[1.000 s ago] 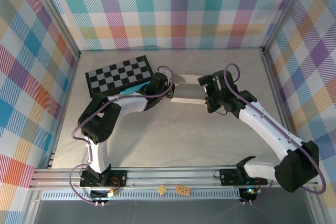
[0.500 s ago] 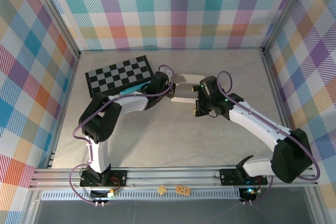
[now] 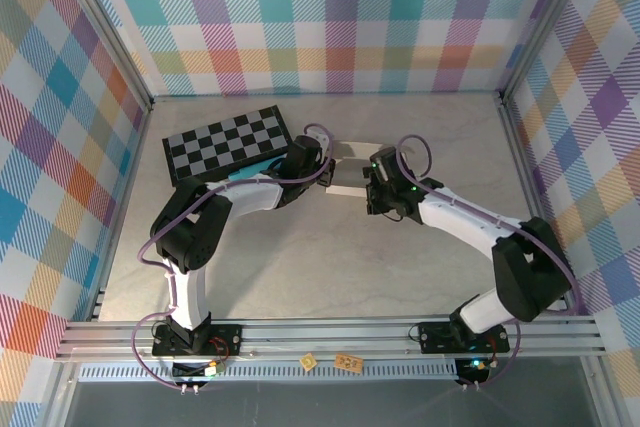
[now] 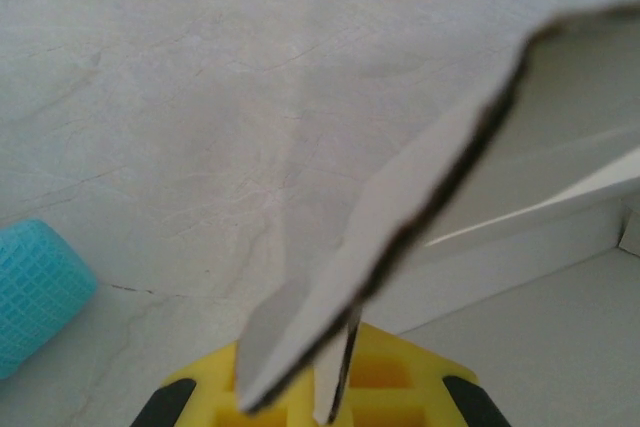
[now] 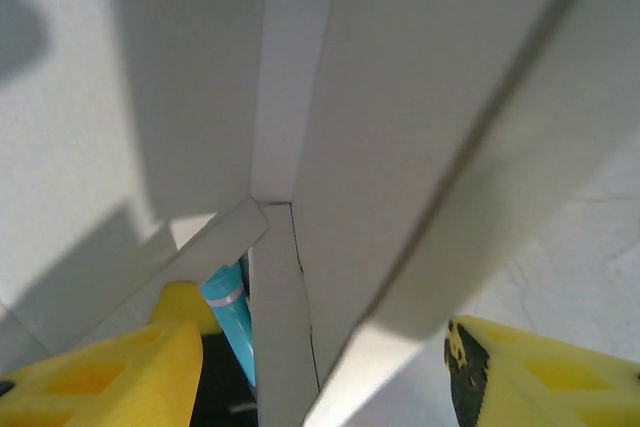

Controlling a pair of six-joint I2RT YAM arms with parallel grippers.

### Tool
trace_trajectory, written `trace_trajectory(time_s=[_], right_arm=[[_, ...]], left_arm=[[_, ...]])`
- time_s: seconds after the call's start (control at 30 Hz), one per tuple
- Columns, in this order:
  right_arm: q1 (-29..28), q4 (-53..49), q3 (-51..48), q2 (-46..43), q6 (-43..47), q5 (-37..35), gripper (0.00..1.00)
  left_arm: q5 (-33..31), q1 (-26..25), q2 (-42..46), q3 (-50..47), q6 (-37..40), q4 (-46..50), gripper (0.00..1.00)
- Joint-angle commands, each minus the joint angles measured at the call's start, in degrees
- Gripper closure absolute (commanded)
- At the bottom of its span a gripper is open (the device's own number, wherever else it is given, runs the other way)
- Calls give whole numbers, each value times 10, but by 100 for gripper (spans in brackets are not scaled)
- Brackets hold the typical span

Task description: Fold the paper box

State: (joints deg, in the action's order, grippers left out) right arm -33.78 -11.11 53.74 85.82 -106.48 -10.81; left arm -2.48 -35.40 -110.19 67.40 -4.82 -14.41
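The paper box [image 3: 347,187] is a white card shape on the table between my two grippers, with flaps raised. My left gripper [image 3: 322,169] is at its left end. In the left wrist view the yellow jaws meet at the bottom, and the left gripper [image 4: 335,392] is shut on a thin flap of the box [image 4: 420,207] that slants up to the right. My right gripper [image 3: 372,185] is open over the box's right end. In the right wrist view its yellow fingers [image 5: 100,372] stand wide apart, open, with upright box panels [image 5: 400,97] between them.
The black-and-grey checkerboard [image 3: 228,142] lies at the back left, close behind the left arm. A teal cylinder [image 3: 252,169] rests beside it and shows past the box [image 5: 228,312] and on the table [image 4: 35,292]. Small printed cards [image 3: 348,360] sit on the front rail.
My right gripper has moved left toward the left gripper, and the visible box between them has become shorter. The left arm has stayed in place.
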Motion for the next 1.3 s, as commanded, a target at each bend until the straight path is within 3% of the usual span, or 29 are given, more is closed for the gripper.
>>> trace_trajectory(time_s=[0.0,0.33,0.67,0.8,1.07,1.27], right_arm=[[1,39,23,14,20,-22,36],[10,61,50,39,15,-39,46],[13,54,67,47,23,-39,46],[14,48,67,52,23,-26,48],[15,25,61,52,28,-17,49],[20,42,36,57,28,-4,53]], left_arm=[[14,-11,-22,-16,31,89,100],[12,-14,-15,-24,59,98,100],[1,-25,-5,-37,83,97,100],[-1,-27,4,-41,93,103,88],[-10,-30,29,-38,101,113,73],[7,-35,43,-39,103,115,72]])
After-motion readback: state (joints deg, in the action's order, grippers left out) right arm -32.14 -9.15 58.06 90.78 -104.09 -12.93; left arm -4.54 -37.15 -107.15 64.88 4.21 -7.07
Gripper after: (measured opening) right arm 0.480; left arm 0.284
